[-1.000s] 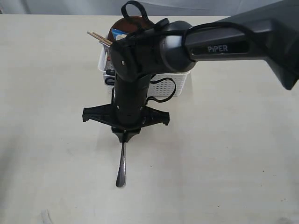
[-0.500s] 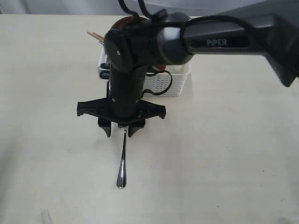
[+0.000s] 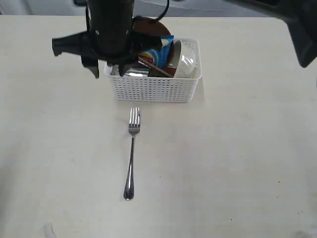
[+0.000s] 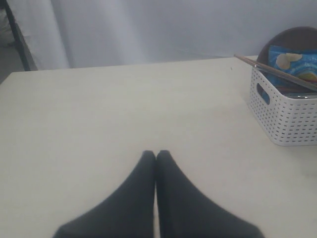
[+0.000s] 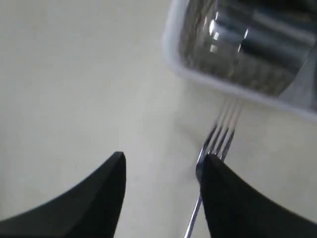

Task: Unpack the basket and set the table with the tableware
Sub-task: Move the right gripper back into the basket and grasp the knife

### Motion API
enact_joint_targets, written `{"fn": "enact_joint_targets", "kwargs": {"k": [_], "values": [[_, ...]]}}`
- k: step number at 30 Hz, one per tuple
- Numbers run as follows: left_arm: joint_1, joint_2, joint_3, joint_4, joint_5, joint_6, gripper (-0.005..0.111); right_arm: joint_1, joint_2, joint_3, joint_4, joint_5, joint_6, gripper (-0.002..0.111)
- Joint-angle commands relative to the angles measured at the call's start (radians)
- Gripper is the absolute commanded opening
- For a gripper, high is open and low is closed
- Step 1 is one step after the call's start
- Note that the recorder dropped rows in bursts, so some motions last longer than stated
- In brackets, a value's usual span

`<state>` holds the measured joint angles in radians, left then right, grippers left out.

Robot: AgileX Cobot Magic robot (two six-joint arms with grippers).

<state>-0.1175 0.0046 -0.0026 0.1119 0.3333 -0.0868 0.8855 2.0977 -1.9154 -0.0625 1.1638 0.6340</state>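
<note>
Exterior view: the right arm ran off the top edge, and its right gripper (image 3: pixel 106 69) hung at the white perforated plastic basket (image 3: pixel 158 89), masking its left corner. The slim steel fork (image 3: pixel 131 153) lay on the pale beige table (image 3: pixel 237 163), tines toward the basket. Left wrist: the left gripper (image 4: pixel 156 156) had its jaws pressed together on nothing, the basket was cut off at the frame edge, and a grey backdrop (image 4: pixel 148 29) stood behind. Right wrist, blurred: jaws were part open and held nothing, with the fork beside one finger.

It looks like a robotics lab: a bare beige table (image 4: pixel 99 109) stands before a plain grey curtain (image 4: pixel 148 29), and a black robot arm (image 3: pixel 111 25) hangs over it.
</note>
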Motion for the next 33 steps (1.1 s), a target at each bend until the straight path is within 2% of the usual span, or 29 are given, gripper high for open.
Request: {"fn": "enact_joint_targets", "kwargs": {"k": [1, 7, 11, 16, 33], "values": [[0.004, -0.005, 0.003, -0.011, -0.007, 0.002, 0.000, -0.034, -0.011, -0.093, -0.132, 0.019, 0.009, 0.046], [0.004, -0.005, 0.003, -0.011, -0.007, 0.002, 0.000, -0.091, 0.012, -0.104, -0.153, 0.020, -0.240, 0.046], [0.004, -0.005, 0.003, -0.011, -0.007, 0.002, 0.000, -0.116, 0.049, -0.106, -0.151, 0.013, -0.290, 0.046], [0.004, -0.005, 0.003, -0.011, -0.007, 0.002, 0.000, -0.116, 0.121, -0.106, -0.153, -0.029, -0.443, 0.046], [0.004, -0.005, 0.003, -0.011, -0.007, 0.002, 0.000, -0.116, 0.237, -0.106, -0.210, -0.121, -0.476, 0.046]]}}
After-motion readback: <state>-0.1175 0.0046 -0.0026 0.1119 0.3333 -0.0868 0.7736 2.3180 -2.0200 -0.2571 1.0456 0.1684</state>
